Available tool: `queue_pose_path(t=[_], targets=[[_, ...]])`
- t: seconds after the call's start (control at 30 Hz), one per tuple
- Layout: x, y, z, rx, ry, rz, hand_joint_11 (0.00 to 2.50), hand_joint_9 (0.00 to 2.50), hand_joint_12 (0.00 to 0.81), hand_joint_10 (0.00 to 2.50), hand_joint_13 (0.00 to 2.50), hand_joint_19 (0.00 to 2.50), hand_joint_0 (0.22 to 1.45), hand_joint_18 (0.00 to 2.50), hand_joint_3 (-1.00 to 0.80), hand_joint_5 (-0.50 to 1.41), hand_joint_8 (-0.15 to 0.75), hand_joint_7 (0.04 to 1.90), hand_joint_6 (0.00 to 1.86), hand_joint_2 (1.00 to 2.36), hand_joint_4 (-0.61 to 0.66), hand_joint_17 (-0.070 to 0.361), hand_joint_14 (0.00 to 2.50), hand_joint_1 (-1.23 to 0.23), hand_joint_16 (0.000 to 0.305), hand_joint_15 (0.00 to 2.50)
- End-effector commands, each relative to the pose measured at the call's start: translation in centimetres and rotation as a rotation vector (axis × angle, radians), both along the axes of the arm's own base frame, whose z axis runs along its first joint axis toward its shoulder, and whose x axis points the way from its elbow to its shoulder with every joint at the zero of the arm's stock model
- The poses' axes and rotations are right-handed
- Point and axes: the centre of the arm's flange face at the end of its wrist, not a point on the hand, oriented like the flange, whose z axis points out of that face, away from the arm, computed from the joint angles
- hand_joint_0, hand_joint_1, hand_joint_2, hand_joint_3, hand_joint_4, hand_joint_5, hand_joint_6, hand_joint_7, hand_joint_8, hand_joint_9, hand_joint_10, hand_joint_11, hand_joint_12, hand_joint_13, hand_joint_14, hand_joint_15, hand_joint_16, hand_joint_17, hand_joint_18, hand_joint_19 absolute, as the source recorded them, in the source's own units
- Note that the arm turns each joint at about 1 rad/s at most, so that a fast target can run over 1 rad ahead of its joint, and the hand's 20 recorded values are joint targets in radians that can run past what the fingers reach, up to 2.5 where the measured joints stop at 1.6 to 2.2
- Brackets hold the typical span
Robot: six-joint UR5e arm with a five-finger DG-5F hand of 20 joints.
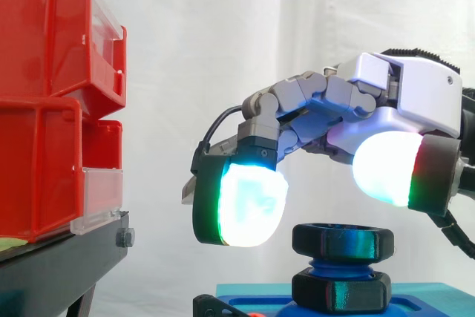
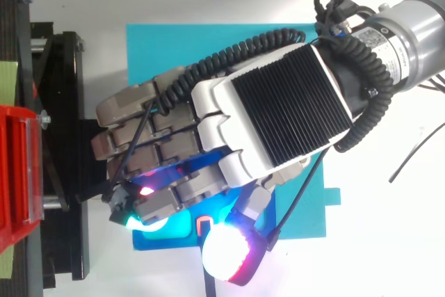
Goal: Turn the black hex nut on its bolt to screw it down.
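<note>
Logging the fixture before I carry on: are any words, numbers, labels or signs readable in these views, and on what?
None can be read.
Red bins: the clear label holders show no legible print.
Upper black hex nut, teal plate, hand: no markings visible.

You find the black hex nut [image 1: 343,240] low in the side view, right of centre, sitting level at the top of its blue bolt [image 1: 335,266], with a second black nut [image 1: 341,289] just below.
</note>
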Motion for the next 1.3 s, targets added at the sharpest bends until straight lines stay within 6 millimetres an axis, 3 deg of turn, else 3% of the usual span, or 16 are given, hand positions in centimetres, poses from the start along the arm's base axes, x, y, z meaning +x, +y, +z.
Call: queue_pose_path(t=[0.0,1.27], targets=[[-0.1,-0.5,0.0,-0.001,0.000,0.000,0.31,0.74,0.249,0.01,0.65,0.29,0.46,0.41,-0.50,-0.12,0.218,0.93,0.75,1.00,0.09,0.067,0.01,-0.35,0.030,0.31],[-1.2,-4.7,0.1,-0.025,0.012,0.015,0.32,0.76,0.251,0.01,0.65,0.29,0.47,0.40,-0.50,-0.13,0.215,0.91,0.78,1.00,0.09,0.068,0.01,-0.36,0.030,0.31]])
